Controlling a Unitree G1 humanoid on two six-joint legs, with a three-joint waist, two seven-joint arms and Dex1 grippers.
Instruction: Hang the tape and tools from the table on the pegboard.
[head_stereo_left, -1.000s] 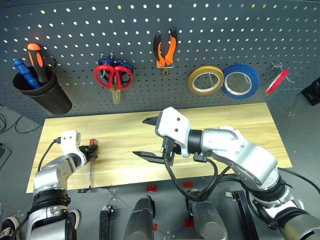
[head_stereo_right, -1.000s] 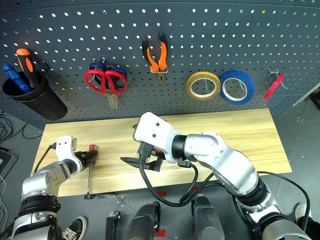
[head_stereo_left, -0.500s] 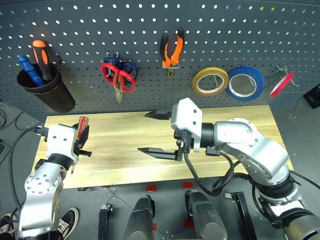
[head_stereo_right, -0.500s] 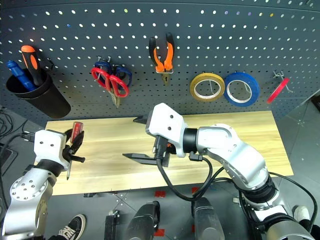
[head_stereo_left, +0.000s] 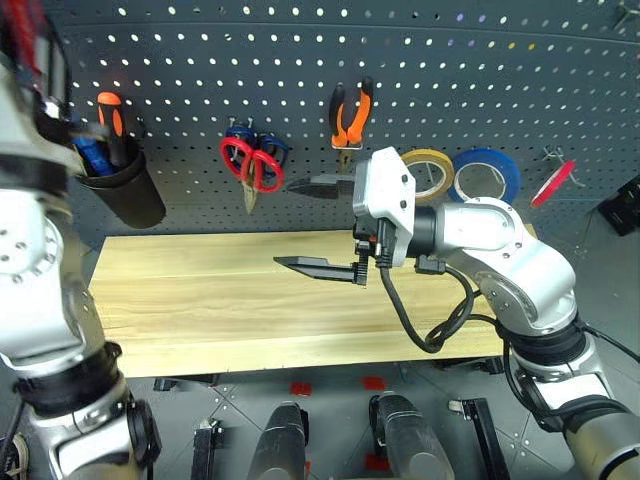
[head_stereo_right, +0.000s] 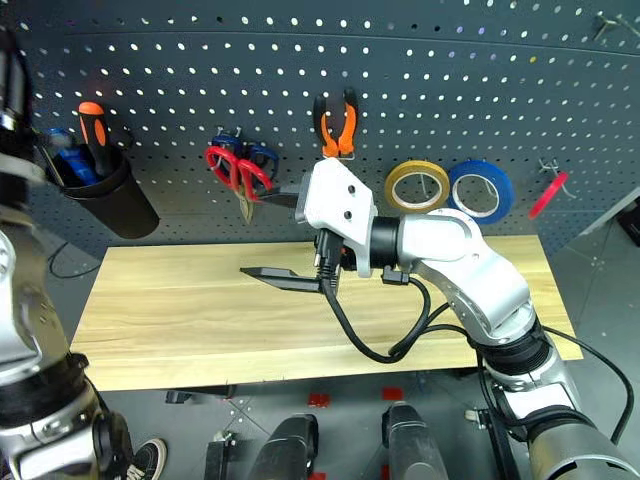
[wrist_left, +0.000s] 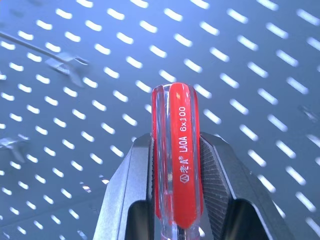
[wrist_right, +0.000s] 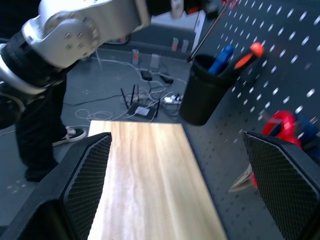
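My left gripper is shut on the slim red-handled screwdriver, held high at the far left, close in front of the dark grey pegboard. In the right wrist view its thin shaft hangs above the black cup. My right gripper is open and empty, pointing left over the middle of the light wooden table. On the pegboard hang the red-handled scissors, the orange-and-black pliers and the tan-yellow tape.
A black cup at the board's left holds an orange-and-black screwdriver and a blue tool. A blue roll and a red roll hang right of the tape. Bare metal hooks stick out ahead of the left gripper.
My left arm has lifted the red screwdriver off the table's left end and swung it up high before the pegboard. My right gripper rose slightly and stayed open. The camera tilted up.
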